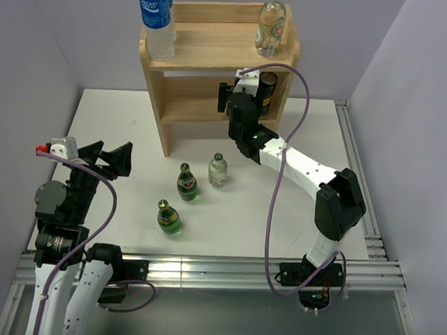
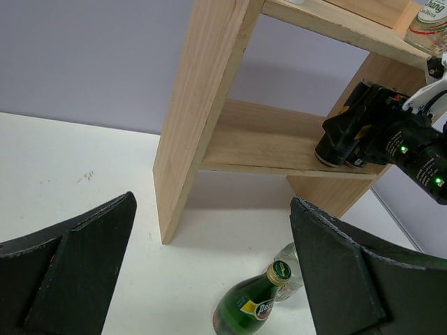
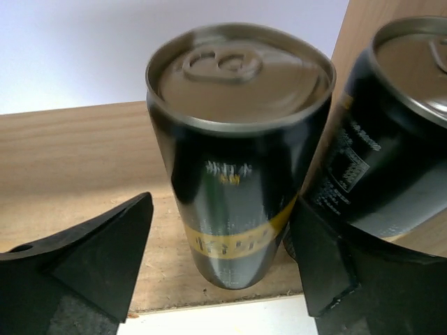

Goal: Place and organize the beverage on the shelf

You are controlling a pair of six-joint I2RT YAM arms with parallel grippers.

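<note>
The wooden shelf (image 1: 215, 43) stands at the back. One clear glass bottle (image 1: 271, 24) is on its top right. My right gripper (image 3: 222, 206) is open at the lower tier, its fingers either side of a dark can (image 3: 237, 174) standing on the board. The left finger is clear of the can. A second dark can (image 3: 391, 146) stands just right of it, against the side panel (image 3: 349, 56). Two green bottles (image 1: 187, 182) (image 1: 168, 217) and a clear glass bottle (image 1: 218, 169) stand on the table. My left gripper (image 1: 108, 158) is open and empty, left of them.
A taller plastic water bottle (image 1: 158, 18) with a blue label stands on the shelf's top left. The right arm (image 1: 306, 168) stretches across the table's right half. In the left wrist view a green bottle (image 2: 251, 307) and the clear bottle (image 2: 290, 269) stand before the shelf (image 2: 188, 125).
</note>
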